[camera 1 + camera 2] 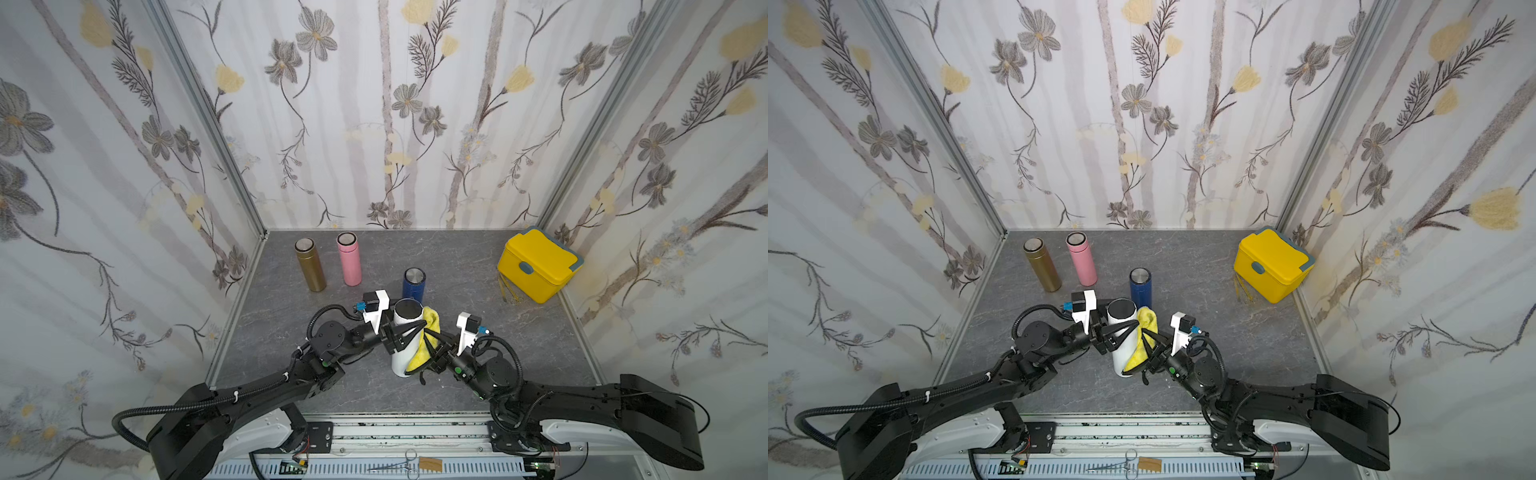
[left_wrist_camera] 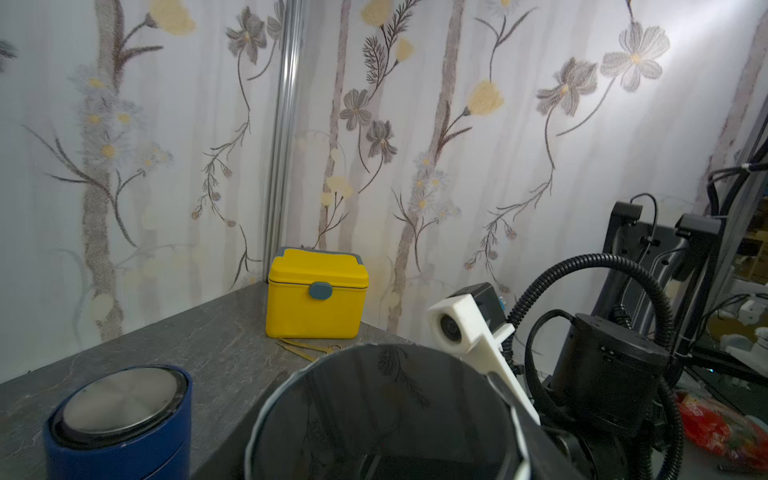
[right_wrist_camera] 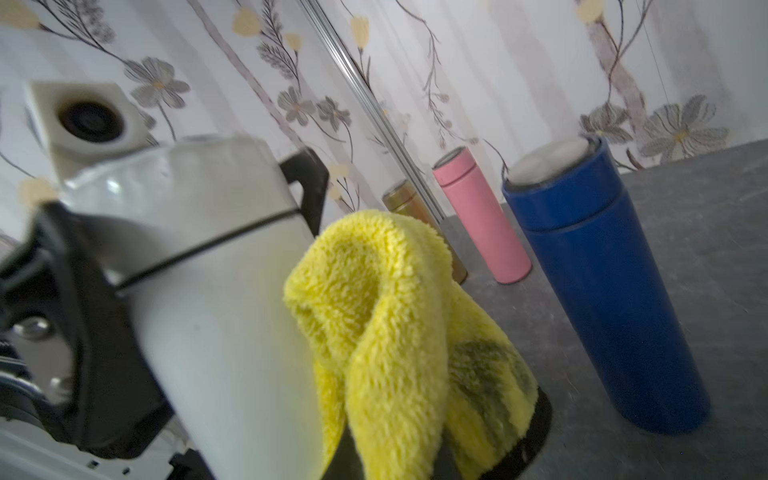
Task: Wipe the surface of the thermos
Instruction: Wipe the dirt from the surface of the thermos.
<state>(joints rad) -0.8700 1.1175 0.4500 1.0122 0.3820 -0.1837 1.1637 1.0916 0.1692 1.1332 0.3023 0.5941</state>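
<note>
Now left gripper (image 1: 409, 332) clamps white thermos (image 1: 402, 357); right gripper (image 1: 430, 336) pinches yellow cloth (image 1: 420, 357) against it.

White thermos (image 1: 402, 353), yellow cloth (image 1: 428, 332), grey marbled tabletop (image 1: 519, 357).

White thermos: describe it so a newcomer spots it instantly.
Above the grey table, look nearest the robot, between the two arms. The white thermos is held in the air there, clamped by the left gripper, a yellow cloth against its side. The other three thermoses are gold, pink and blue, and stand untouched.
</note>
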